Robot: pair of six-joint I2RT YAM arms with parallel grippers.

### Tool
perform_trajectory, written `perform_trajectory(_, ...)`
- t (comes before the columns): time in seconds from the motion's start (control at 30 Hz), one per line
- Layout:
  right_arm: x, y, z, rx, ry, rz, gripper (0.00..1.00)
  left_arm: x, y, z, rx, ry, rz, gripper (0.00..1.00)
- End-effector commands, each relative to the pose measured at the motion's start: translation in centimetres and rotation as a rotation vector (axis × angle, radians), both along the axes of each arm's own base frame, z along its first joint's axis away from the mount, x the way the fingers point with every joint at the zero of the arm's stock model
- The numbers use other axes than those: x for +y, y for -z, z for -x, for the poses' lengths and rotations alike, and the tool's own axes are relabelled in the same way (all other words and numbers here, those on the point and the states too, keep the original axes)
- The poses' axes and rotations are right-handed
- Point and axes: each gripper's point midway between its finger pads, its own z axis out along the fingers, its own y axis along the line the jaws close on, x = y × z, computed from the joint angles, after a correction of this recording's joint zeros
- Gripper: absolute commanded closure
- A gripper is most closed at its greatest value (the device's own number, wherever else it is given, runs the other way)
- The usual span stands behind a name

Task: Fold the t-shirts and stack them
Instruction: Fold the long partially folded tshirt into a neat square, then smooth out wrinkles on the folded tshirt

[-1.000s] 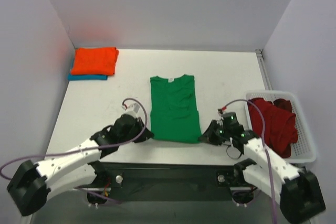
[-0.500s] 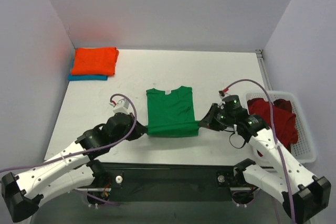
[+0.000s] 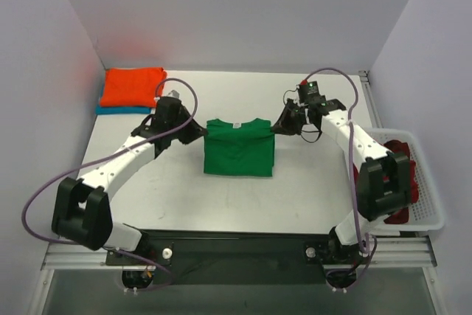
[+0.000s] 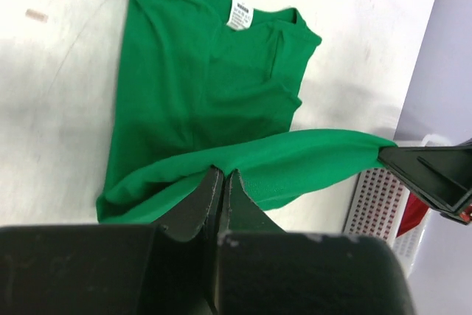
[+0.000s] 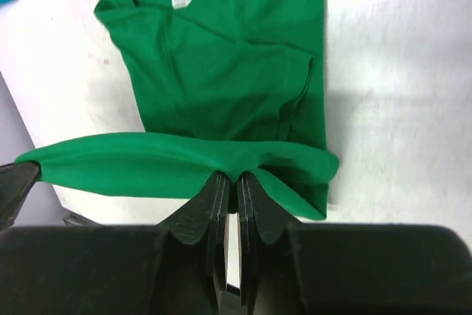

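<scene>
One soft green t-shirt point(image 3: 238, 154) lies folded in the middle of the worktop point(image 3: 310, 182), and the left gripper point(image 3: 199, 132) and right gripper point(image 3: 278, 126) each squeeze tight on a corner of its lifted hem. At 10 o'clock, one folded orange t-shirt point(image 3: 133, 85) hides most of one teal t-shirt point(image 3: 122, 110). At 4 o'clock, dark red t-shirts point(image 3: 415, 178) sit in a holey white basket point(image 3: 435, 215), too bunched to count.

Both arms now reach far out over the table point(image 3: 317, 182). Within a second, the left arm point(image 3: 122, 164) and right arm point(image 3: 345, 134) carry the near hem of the green t-shirt point(image 3: 238, 154) from the table's near edge up beside the collar. The shirt, earlier laid out long, is now doubled over and much shorter, its hem stretched raised between the two pairs of closed jaws.
</scene>
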Motion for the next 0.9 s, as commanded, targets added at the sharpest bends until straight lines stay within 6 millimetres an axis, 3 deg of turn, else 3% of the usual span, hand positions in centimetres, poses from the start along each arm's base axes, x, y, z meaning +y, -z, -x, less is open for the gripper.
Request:
perform_trajectory(0.0,-0.9,0.9,-3.8,0.023,0.020,-0.014,1.00,-0.6,-2.2,-5.7,-0.084,0.014,0.065,1.00)
perform_trajectory(0.03,-0.8,0.2,-5.4,-0.001,0.022,-0.022,1.00,-0.9,-0.1,-7.0,-0.042,0.021,0.062,1.00)
perform_trajectory(0.07,-0.8,0.7,-6.2,0.009,0.022,-0.023,0.99,-1.3,-0.5,-8.3,-0.054,0.037,0.078,1.00)
perform_trajectory(0.1,-0.7,2.7,-7.3,0.054,0.020,-0.026,0.96,-1.2,0.0,-9.3,-0.049,0.029,0.078,1.00)
perform_trajectory(0.13,-0.4,1.9,-8.9,0.042,0.010,-0.073,0.87,-0.9,2.6,-10.5,-0.008,0.017,0.063,1.00)
perform_trajectory(0.17,-0.3,2.1,-9.9,0.048,0.010,-0.092,0.80,-0.9,3.2,-11.4,-0.012,0.024,0.073,1.00)
perform_trajectory(0.2,-0.3,4.3,-10.7,0.094,0.012,-0.100,0.67,-1.3,2.4,-13.2,-0.066,0.036,0.097,0.84)
perform_trajectory(0.23,-0.5,4.7,-11.4,0.102,0.012,-0.116,0.61,-0.7,5.0,-14.3,-0.027,0.036,0.095,0.73)
perform_trajectory(0.27,-0.4,3.7,-13.2,0.049,-0.008,-0.114,0.56,-0.8,5.6,-14.9,-0.016,0.051,0.107,0.57)
perform_trajectory(0.3,-0.8,5.3,-13.6,0.081,-0.001,-0.094,0.50,-1.0,4.9,-16.4,-0.075,0.066,0.133,0.40)
perform_trajectory(0.33,-1.3,5.3,-14.2,0.077,0.010,-0.082,0.48,-0.3,5.8,-17.1,-0.074,0.066,0.142,0.24)
perform_trajectory(0.43,-2.4,5.0,-14.3,0.059,0.015,-0.053,0.46,1.5,5.3,-17.3,-0.108,0.047,0.115,0.11)
perform_trajectory(0.53,-2.8,5.5,-12.5,0.045,0.005,0.057,0.47,3.5,4.6,-16.5,-0.130,-0.008,0.056,0.09)
perform_trajectory(0.63,-2.5,6.8,-10.6,0.055,-0.021,0.147,0.48,3.5,6.1,-14.6,-0.052,-0.027,-0.034,0.11)
perform_trajectory(0.73,-2.0,7.9,-9.9,0.050,-0.057,0.213,0.48,2.7,7.9,-12.9,0.002,-0.012,-0.115,0.11)
perform_trajectory(0.87,-1.1,9.1,-10.5,0.036,-0.099,0.244,0.49,2.5,8.8,-13.0,0.002,0.013,-0.180,0.12)
